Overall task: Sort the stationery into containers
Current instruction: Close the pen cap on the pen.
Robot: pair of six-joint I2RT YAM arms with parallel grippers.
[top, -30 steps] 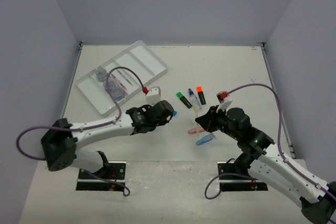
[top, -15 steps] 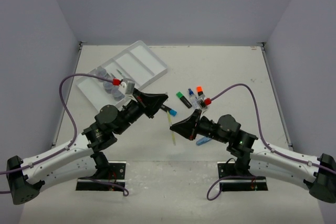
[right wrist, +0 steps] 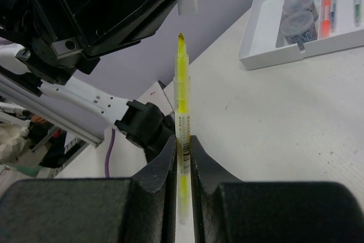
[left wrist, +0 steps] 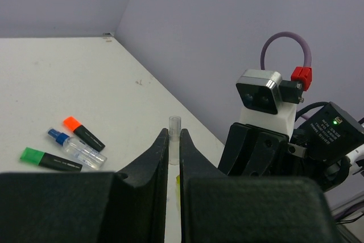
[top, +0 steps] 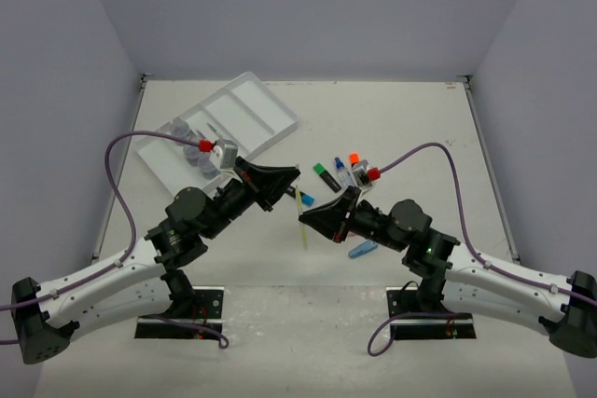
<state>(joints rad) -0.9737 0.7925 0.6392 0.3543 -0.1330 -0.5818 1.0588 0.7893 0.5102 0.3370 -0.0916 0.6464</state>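
The white tray (top: 254, 104) sits far left on the tabletop (top: 410, 128) — three clear round jars (top: 197, 148) share one compartment, and thin pens (right wrist: 328, 4) lie in the one beside it. The left pincer (left wrist: 174, 136) is clamped on a small clear cap (left wrist: 174, 124). The right pincer (right wrist: 182, 140) is clamped on a yellow pen (right wrist: 182, 92), its tip towards the cap. Right of the tray, a green highlighter (top: 326, 177), blue-capped bottle (top: 346, 175) and orange highlighter (top: 356, 168) lie loose — a blue piece (top: 362, 250) lies nearer
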